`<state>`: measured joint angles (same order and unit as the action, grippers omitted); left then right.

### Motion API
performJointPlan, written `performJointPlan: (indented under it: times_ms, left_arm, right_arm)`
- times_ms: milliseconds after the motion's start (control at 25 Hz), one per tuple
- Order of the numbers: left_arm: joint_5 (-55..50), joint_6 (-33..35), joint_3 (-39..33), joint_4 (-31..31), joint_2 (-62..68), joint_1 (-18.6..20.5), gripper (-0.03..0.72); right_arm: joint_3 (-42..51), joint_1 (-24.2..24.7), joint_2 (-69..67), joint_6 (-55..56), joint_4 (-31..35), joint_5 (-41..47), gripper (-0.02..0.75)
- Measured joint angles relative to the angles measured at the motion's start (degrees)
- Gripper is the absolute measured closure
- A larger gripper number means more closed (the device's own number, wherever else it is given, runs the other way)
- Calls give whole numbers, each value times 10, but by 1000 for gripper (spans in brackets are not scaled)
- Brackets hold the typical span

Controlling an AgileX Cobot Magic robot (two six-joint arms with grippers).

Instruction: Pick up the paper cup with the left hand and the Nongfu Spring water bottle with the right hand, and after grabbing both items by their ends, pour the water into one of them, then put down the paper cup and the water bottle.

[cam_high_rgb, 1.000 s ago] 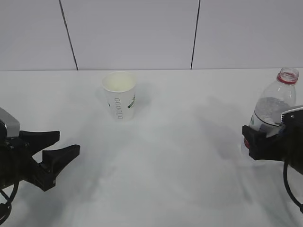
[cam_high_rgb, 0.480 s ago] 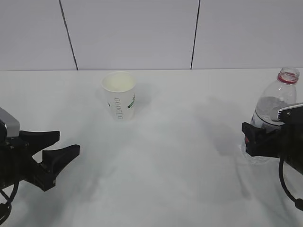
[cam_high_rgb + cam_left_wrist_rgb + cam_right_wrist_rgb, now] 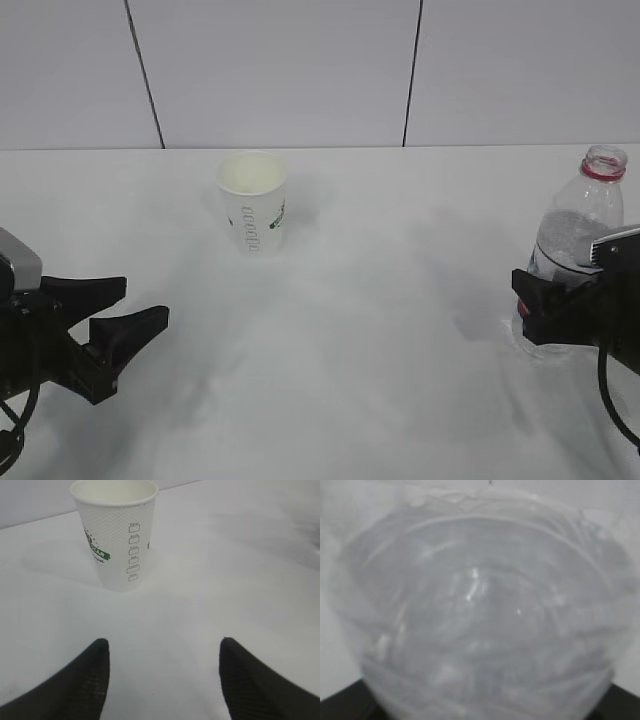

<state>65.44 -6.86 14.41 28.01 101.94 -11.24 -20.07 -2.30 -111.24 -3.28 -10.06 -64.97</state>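
The paper cup (image 3: 252, 200) stands upright at the table's back left of centre, white with green marks; in the left wrist view the cup (image 3: 117, 535) is well ahead of the jaws. My left gripper (image 3: 145, 300) (image 3: 163, 642) hovers open at the front left, empty, far from the cup. The capless Nongfu Spring water bottle (image 3: 580, 215) stands at the right edge and fills the right wrist view (image 3: 480, 605). My right gripper (image 3: 538, 295) (image 3: 482, 700) is shut on the bottle's lower body, one black finger in front and the other hidden behind it.
The white table (image 3: 380, 330) runs back to a pale panelled wall (image 3: 300, 70). Nothing else stands on it between the cup and the bottle.
My right gripper has narrowed onto the bottle, which shifted slightly with it. The left gripper and the cup have not moved.
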Motion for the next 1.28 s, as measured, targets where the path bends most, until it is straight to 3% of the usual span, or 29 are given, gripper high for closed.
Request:
performJointPlan:
  times_ms: [320, 800, 960, 1280]
  left_arm:
    - [0, 0, 0, 2, 0, 0, 181]
    - [0, 0, 0, 2, 0, 0, 181]
    - [0, 0, 0, -23, 7, 0, 179]
    - [0, 0, 28, -45, 59, 0, 14]
  right_arm:
    - [25, 0, 60, 0, -52, 19, 255]
    - [35, 0, 128, 3, -58, 20, 255]
    - [35, 0, 130, 3, -60, 20, 255]
    - [35, 0, 130, 13, -77, 20, 256]
